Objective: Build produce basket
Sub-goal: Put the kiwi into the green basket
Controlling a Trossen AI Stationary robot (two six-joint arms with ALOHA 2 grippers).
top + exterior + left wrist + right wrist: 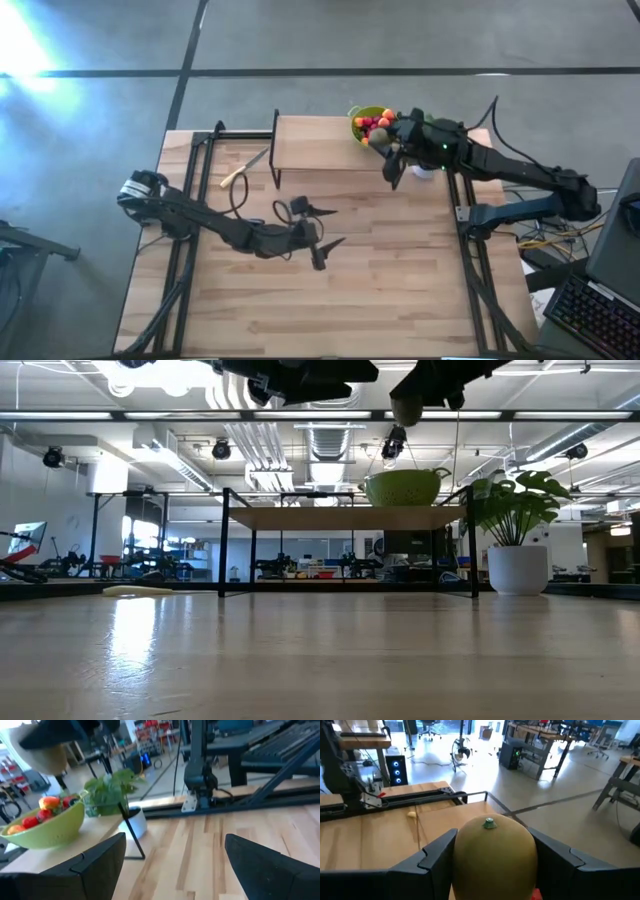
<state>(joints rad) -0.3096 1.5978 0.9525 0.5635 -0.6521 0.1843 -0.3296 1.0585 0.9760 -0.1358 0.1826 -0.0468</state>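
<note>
Clamping the kiwi-like fruit [494, 855] between its fingers, the right gripper [393, 152] hangs beside the produce basket [362, 120].

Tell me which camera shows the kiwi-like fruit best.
The right wrist view: the kiwi-like fruit fills the lower middle of the frame, clamped in the right tool, stem end visible. The left wrist view shows a blurred part of it above the green colander. The low view shows only its underside; the high view barely shows it.
</note>
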